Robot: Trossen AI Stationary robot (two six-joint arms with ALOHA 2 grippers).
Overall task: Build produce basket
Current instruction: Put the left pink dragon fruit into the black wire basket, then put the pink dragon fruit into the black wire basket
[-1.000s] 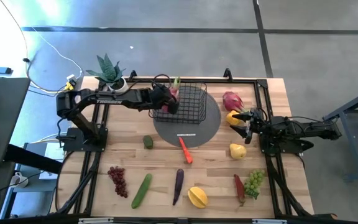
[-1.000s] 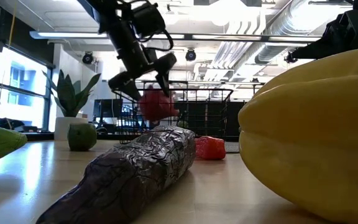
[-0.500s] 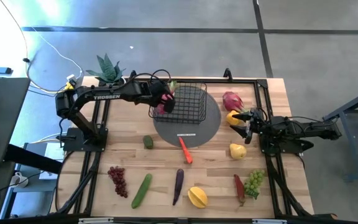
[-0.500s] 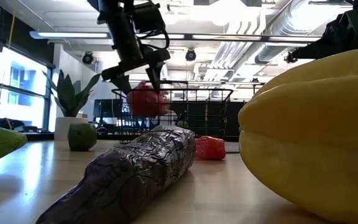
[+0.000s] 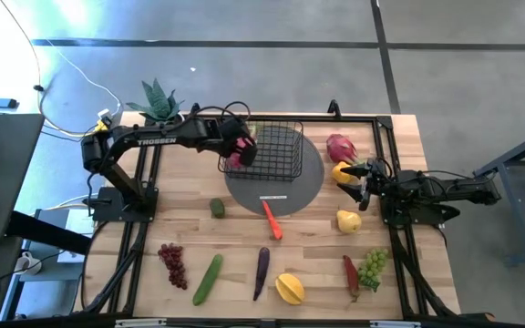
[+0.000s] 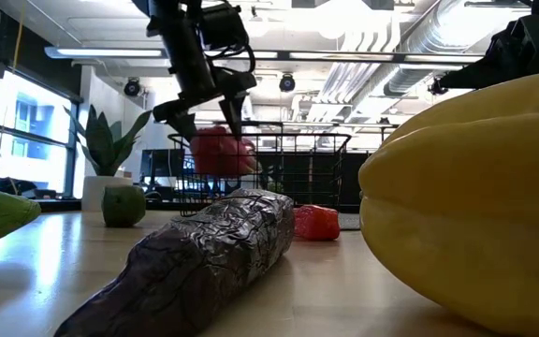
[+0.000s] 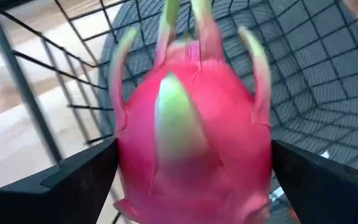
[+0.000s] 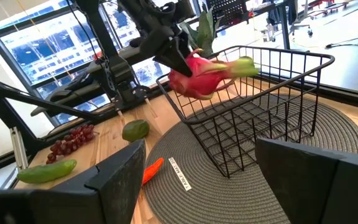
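My left gripper (image 5: 238, 150) is wide open around a pink dragon fruit (image 7: 191, 118) with green scales and holds it just inside the left wall of the black wire basket (image 5: 276, 150). The basket stands on the grey round mat (image 5: 306, 182). My right gripper (image 5: 358, 178) waits open at the table's right side, beside a yellow piece (image 5: 342, 172) and a second dragon fruit (image 5: 340, 146). An orange carrot (image 5: 272, 220) lies at the mat's near edge. My left gripper pinches the dragon fruit's body by its two opposite sides (image 7: 126, 155), one finger (image 7: 79, 174) on each. The fingers slant down from the table's left. The fruit hangs partly below the basket's left rim (image 8: 185, 121), its green leafy tip (image 8: 244, 65) pointing over the basket.
Along the near edge lie red grapes (image 5: 173, 264), a cucumber (image 5: 208, 278), a purple pod (image 5: 261, 271), a yellow star fruit (image 5: 290, 288), a red pod (image 5: 350, 273) and green grapes (image 5: 372, 266). A potted plant (image 5: 158, 102) stands at the far left.
My left gripper has risen a little and tipped more steeply downward, carrying the dragon fruit slightly toward the table's left edge, from over the basket's inside to just inside its left wall. The fruit stays held and partly inside the basket.
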